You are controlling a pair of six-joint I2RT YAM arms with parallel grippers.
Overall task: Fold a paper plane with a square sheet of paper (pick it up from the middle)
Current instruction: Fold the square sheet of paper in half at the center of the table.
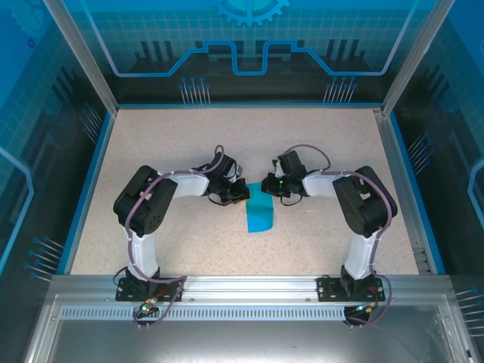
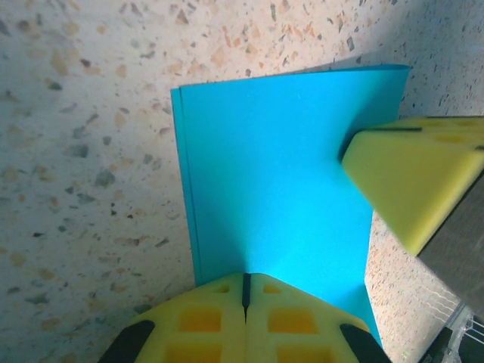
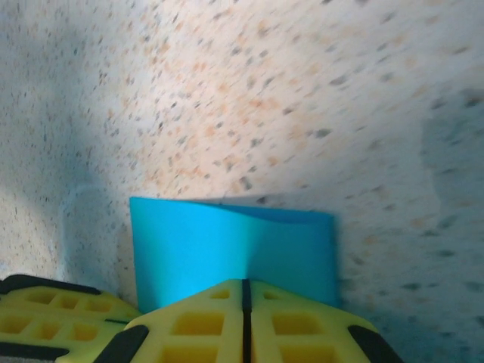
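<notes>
The square sheet of paper is bright cyan-blue and doubled over into a narrow rectangle, with two layers showing along its edge. It has no paper plane shape. It lies between the two grippers at the table's middle. My left gripper is shut on one end of the paper, its yellow jaws pressed together. My right gripper is shut on the same end from the other side, its jaws closed over the sheet. Each wrist view catches a yellow finger of the other gripper.
The speckled beige tabletop lies under the paper. Blue-lit transparent walls and metal posts enclose the table. An aluminium rail at the near edge carries both arm bases.
</notes>
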